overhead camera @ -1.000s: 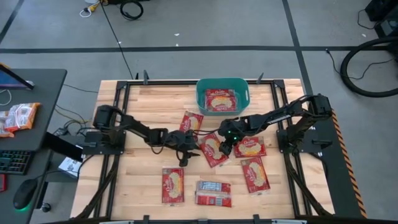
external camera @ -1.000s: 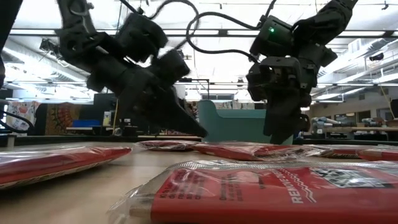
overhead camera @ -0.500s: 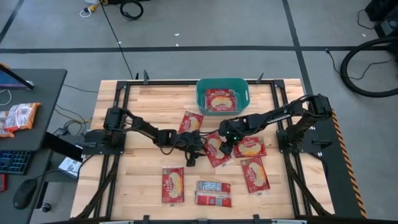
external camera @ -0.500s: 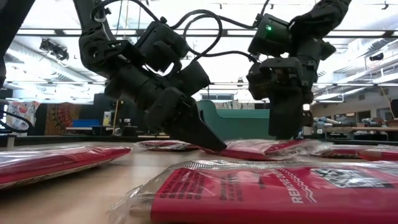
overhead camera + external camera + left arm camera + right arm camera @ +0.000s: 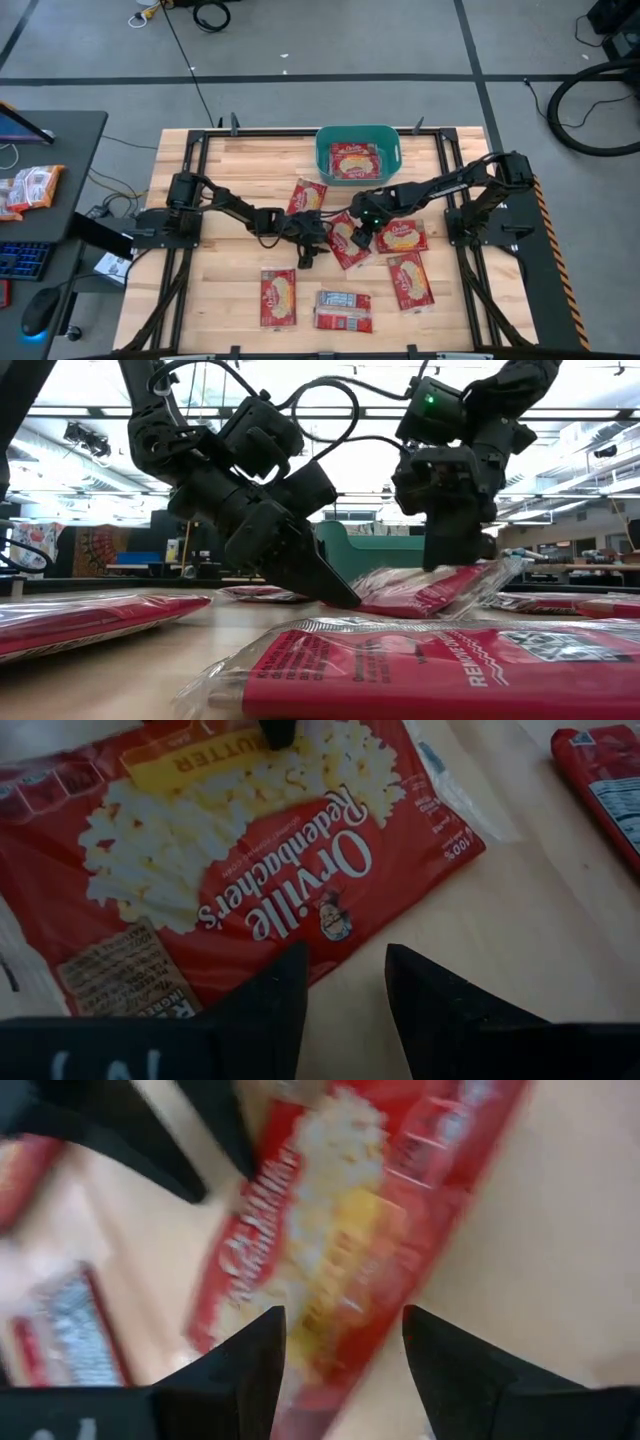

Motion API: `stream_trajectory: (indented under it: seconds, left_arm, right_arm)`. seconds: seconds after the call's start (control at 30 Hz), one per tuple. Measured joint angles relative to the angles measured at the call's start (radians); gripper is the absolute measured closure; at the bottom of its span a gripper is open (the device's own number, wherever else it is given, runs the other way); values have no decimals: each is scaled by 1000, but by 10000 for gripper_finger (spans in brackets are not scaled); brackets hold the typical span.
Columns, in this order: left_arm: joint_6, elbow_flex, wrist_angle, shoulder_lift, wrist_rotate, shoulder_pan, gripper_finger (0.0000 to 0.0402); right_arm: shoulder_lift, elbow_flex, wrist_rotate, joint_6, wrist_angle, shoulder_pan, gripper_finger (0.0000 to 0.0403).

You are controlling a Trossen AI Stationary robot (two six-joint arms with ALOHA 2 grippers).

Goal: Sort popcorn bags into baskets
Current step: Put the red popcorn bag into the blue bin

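Half open over popcorn bag [image 5: 346, 241], seemingly lifted at one end: right gripper [image 5: 360, 238].

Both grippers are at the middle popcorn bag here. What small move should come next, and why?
Probably a short closing move by the right gripper. In the low view one end of the popcorn bag is already off the table under it, while the other end rests on the wood by the left gripper. Once clear, it can go to the basket, which holds more than one bag.
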Motion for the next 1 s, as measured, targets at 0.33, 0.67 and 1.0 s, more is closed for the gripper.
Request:
stream_trajectory:
  seconds: [0.33, 0.67, 1.0]
  left_arm:
    - [13, -2, 14, 2, -55, -2, 260]
    - [34, -8, -151, -120, -27, -3, 260]
    - [80, -138, -161, -326, -157, -29, 260]
  right_arm:
    - [0, -5, -15, -8, 101, 29, 269]
    - [-2, -4, -46, -51, 100, 14, 382]
    - [-74, 84, -31, -89, -25, 4, 381]
